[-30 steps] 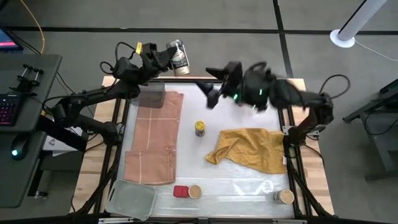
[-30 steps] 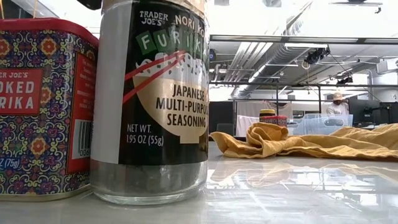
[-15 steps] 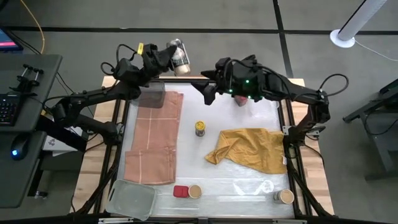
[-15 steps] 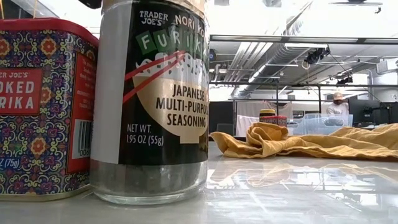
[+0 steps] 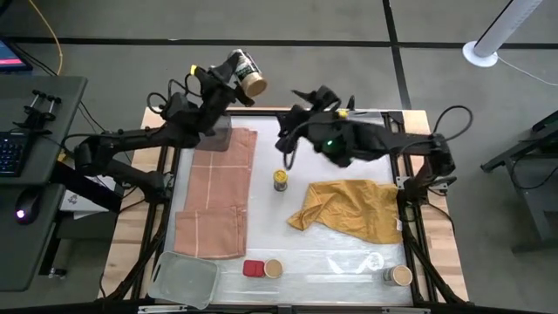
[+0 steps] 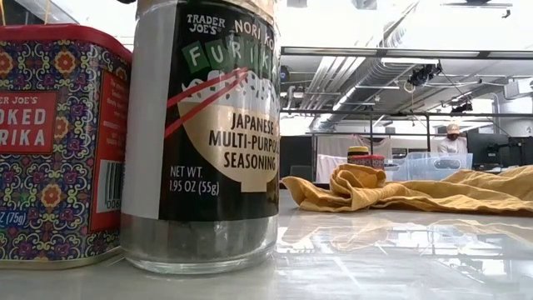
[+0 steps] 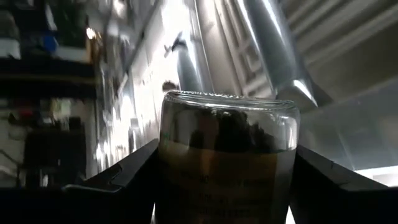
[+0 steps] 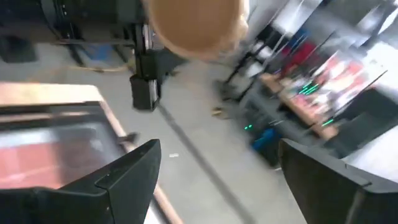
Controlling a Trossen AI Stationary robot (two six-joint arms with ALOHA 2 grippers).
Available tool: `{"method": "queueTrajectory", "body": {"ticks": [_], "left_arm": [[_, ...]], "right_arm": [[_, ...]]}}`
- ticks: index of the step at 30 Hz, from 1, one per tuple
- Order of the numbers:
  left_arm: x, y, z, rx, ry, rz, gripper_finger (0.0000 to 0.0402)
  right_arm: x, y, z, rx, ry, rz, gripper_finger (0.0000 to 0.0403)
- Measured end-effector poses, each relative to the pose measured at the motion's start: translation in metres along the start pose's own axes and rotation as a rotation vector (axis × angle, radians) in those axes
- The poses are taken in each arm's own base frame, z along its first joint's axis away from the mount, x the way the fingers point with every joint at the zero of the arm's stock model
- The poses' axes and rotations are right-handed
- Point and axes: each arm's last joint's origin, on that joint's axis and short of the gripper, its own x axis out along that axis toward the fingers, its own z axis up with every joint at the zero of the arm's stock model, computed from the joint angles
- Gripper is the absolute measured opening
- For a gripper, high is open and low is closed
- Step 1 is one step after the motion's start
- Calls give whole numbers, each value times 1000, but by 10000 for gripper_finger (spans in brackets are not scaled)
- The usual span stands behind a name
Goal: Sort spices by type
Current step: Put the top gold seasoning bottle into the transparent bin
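Note:
My left gripper [image 5: 234, 77] is shut on a tan-topped spice jar [image 5: 244, 72], high over the table's far left corner. That jar's tan top [image 8: 196, 25] also shows in the right wrist view. My right gripper [image 5: 292, 131] hangs open above the table's far middle, with nothing between its fingers. A yellow-capped jar [image 5: 280, 180] stands on the table below it. At the near edge a red tin [image 5: 254, 268] stands beside a tan-topped jar [image 5: 273, 268], both seen close up in the low view: tin [image 6: 50, 142], jar [image 6: 208, 133]. Another tan-topped jar [image 5: 401, 276] stands near right. My left gripper pinches the jar's glass body [image 7: 227, 168] between its two fingers [image 7: 124, 177], one on each side, lying across the jar. The fingers come from the table's left, slanting upward. The jar is lifted clear and tilted, its tan top [image 5: 255, 85] turned toward my right arm.
A mustard-yellow cloth [image 5: 349, 209] lies crumpled right of centre. A salmon cloth [image 5: 218, 192] lies flat on the left. A clear grey tray [image 5: 185, 279] sits at the near left corner. A desk with a keyboard [image 5: 13, 153] stands left of the table.
My left gripper has rolled and swung a little, tipping the held jar so that its tan top now faces up and toward the right arm. My right gripper has rolled, sunk and come a little toward the table's near side, above the yellow-capped jar.

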Motion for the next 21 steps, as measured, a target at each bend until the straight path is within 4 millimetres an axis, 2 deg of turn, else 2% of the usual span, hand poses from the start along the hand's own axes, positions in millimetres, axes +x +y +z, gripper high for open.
{"method": "queueTrajectory", "body": {"ticks": [4,8,13,18,21], "left_arm": [[0,4,-2,-26,-15,6,250],[1,5,-1,-27,-2,3,250],[2,4,0,-22,29,-7,249],[2,5,0,-23,30,-6,249],[2,5,0,-27,31,-6,249]], "right_arm": [[8,25,7,-255,-20,-78,321],[15,43,10,-462,-62,-61,321],[15,58,7,-496,-31,-78,321],[14,59,7,-474,-42,-67,321],[12,60,8,-524,-45,-64,321]]}}
